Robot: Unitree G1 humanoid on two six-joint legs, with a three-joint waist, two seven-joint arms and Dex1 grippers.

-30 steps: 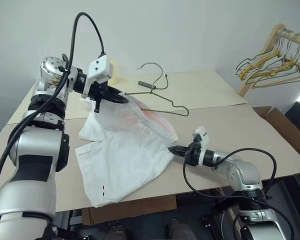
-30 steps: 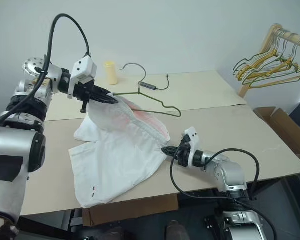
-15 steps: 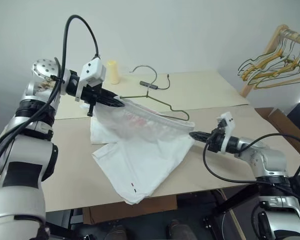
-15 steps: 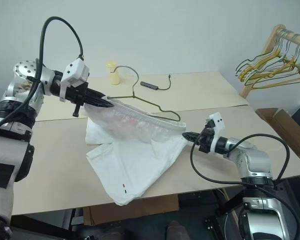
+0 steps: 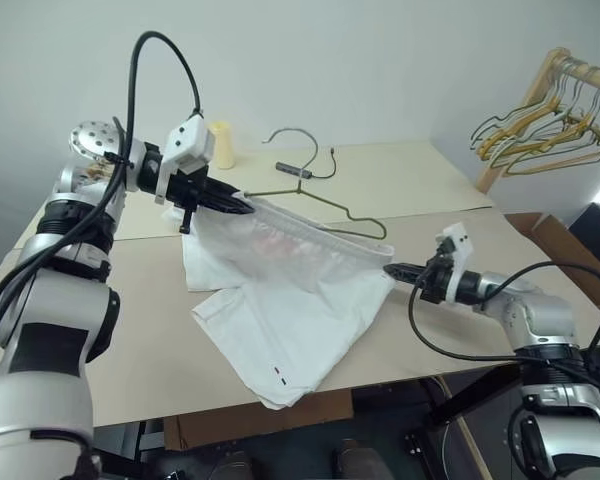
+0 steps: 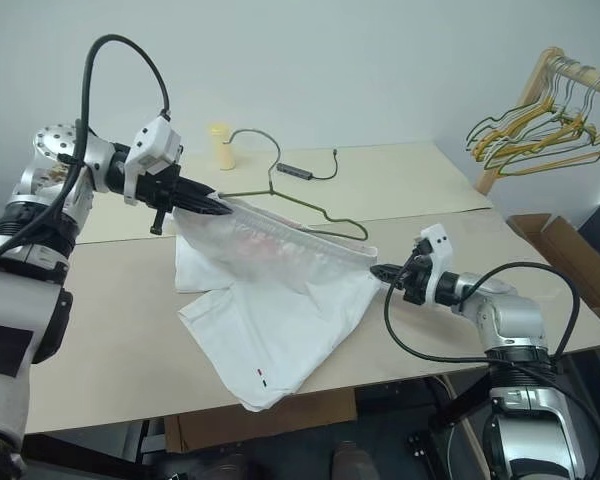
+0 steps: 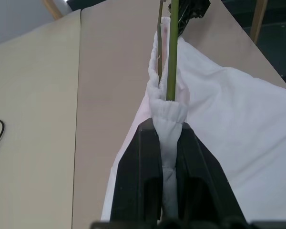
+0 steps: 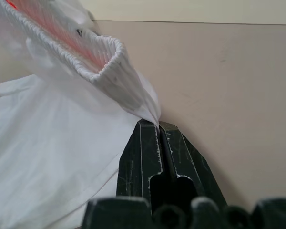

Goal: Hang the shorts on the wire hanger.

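Observation:
The white shorts are stretched by their gathered waistband between my two grippers, with the legs draping onto the tan table. My left gripper is shut on one end of the waistband, and the thin wire hanger runs along it into that grip. My right gripper is shut on the other end of the waistband, low over the table. The hanger's hook rises behind the shorts, and its far shoulder lies just behind the waistband. A small dark mark shows near one hem.
A pale yellow cup and a small black device with a cable sit at the back of the table. A wooden rack with bunched yellow and green hangers stands at the right, with a cardboard box below it.
My right gripper has moved to the right and up with its end of the waistband, pulling the shorts taut. The left gripper has barely moved and keeps its grip.

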